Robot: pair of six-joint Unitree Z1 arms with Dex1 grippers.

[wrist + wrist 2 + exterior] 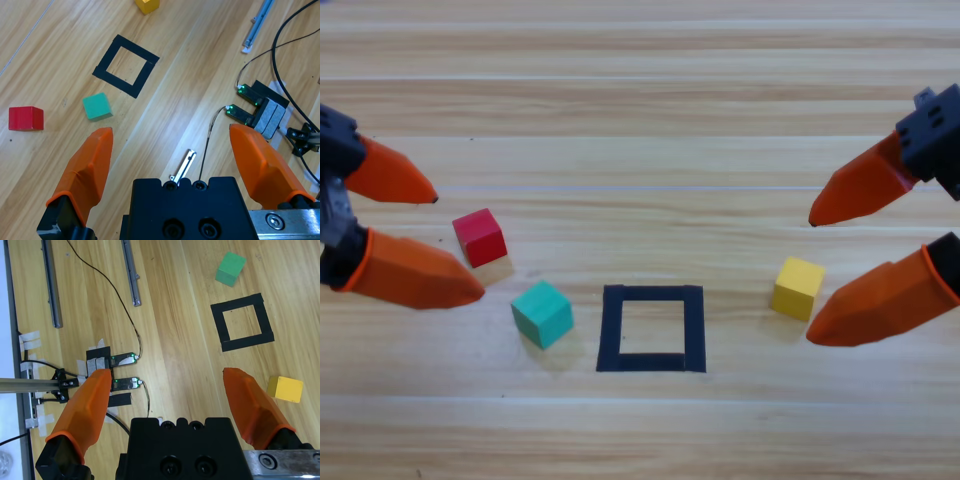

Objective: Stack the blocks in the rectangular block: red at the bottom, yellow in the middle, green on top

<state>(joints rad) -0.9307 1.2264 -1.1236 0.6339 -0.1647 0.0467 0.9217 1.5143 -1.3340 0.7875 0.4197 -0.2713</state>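
Note:
The red cube (480,236) (25,118) lies left of the middle of the table, just off the fingertips of my left gripper (458,246), which hangs open at the left edge holding nothing. The teal-green cube (542,313) (97,106) (230,269) sits between the red cube and the black tape rectangle (652,328) (125,65) (242,321). To the rectangle's right rests the yellow cube (798,288) (147,4) (285,389). My right gripper (810,281), at the right edge, is open and empty, its tips near the yellow cube. Bare wood shows inside the rectangle.
In the wrist views, small circuit boards with green lights (257,107) (122,371), black cables (290,45) and metal rails (129,272) lie on the wood beyond the work area. A white strip (2,315) borders the table edge.

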